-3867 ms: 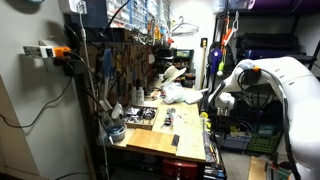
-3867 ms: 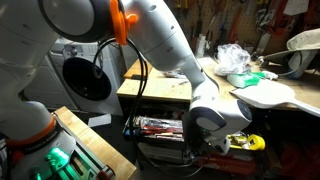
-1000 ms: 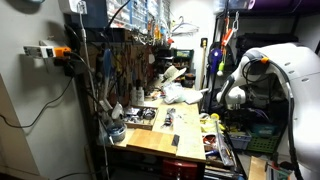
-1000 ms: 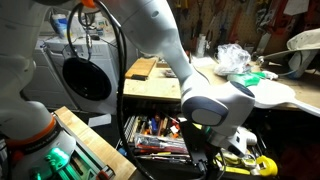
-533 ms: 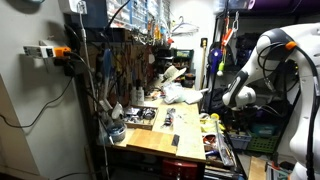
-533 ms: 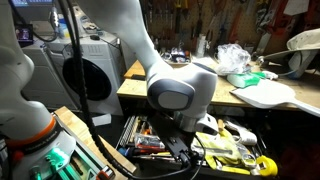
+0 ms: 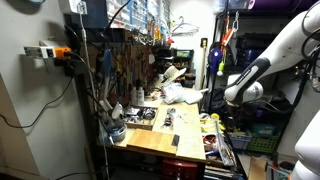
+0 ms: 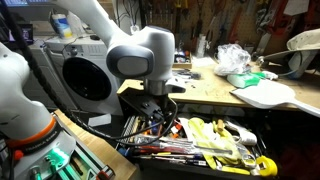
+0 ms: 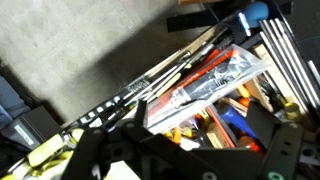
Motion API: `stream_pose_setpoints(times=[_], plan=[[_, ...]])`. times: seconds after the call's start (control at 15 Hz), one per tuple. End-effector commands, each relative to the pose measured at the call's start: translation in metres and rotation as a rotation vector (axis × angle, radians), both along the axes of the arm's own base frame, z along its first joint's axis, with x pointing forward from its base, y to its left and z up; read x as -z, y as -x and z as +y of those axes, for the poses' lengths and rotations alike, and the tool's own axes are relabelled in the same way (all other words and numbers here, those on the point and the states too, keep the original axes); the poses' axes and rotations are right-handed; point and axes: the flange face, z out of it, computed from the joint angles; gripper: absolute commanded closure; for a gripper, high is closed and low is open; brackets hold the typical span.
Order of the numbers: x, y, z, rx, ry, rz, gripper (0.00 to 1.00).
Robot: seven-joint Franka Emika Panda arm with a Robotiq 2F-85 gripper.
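My gripper (image 8: 162,110) hangs over the left part of an open tool drawer (image 8: 150,163) under the wooden workbench (image 8: 200,92). In the wrist view my gripper (image 9: 190,150) has its black fingers (image 9: 92,150) spread wide, with nothing between them. Below it lie a clear plastic pack of red-handled tools (image 9: 205,80), orange and blue handles (image 9: 225,120) and long metal tools. In an exterior view the arm's wrist (image 7: 236,94) is beside the bench, above the drawer (image 7: 215,146). Yellow tools (image 8: 215,135) lie in the drawer's right part.
A white crumpled bag (image 8: 232,57) and a white guitar-shaped board (image 8: 265,93) lie on the bench. A white washing machine (image 8: 85,75) stands to the left behind the arm. A pegboard of hanging tools (image 7: 125,60) backs the bench. A wooden plank (image 8: 95,150) leans at the lower left.
The drawer has come out from nearly shut to wide open. My arm has swung up and left from the drawer's front, and the gripper now sits higher over the drawer's left part.
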Motion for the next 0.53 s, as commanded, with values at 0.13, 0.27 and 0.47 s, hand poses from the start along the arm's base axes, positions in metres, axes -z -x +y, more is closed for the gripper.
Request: stream_pose_setpoints(times=[0.13, 0.27, 0.47], plan=[[-0.079, -0.006, 0.061, -0.023, -0.062, -0.100, 0.00], [-0.101, -0.001, 0.074, -0.037, -0.073, -0.120, 0.00], [-0.107, -0.010, 0.065, -0.052, -0.057, -0.106, 0.00]])
